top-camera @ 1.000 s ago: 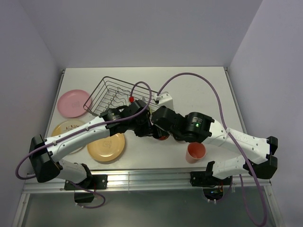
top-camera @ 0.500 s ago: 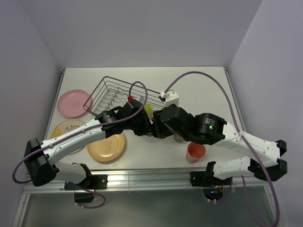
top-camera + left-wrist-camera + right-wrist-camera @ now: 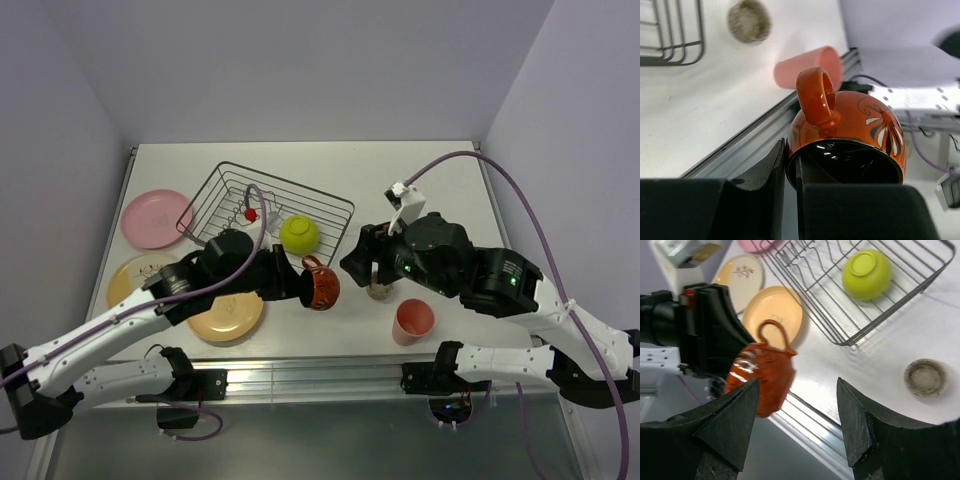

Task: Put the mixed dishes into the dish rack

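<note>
My left gripper (image 3: 304, 282) is shut on the rim of the small red mug (image 3: 323, 287), one finger inside and one outside, and holds it above the table in front of the dish rack (image 3: 228, 188). In the left wrist view the mug (image 3: 847, 125) fills the frame at the gripper (image 3: 790, 156). My right gripper (image 3: 362, 262) is open and empty, right of the mug (image 3: 762, 377); it shows wide apart in its wrist view (image 3: 797, 405). The lime-green bowl (image 3: 299, 234) lies upside down in the rack (image 3: 810, 285). The grey-beige cup (image 3: 380, 290) and salmon tumbler (image 3: 413, 321) stand on the table.
The pink plate and cream plate lie left of the rack, the tan-orange plate in front of it. The metal rail of the table's front edge (image 3: 320, 372) runs below the mug. Purple cables loop above both arms.
The two arms, close together at the mug before, have drawn apart. The left gripper has pulled back left with the mug; the right has moved off right, open. The bowl now shows.
</note>
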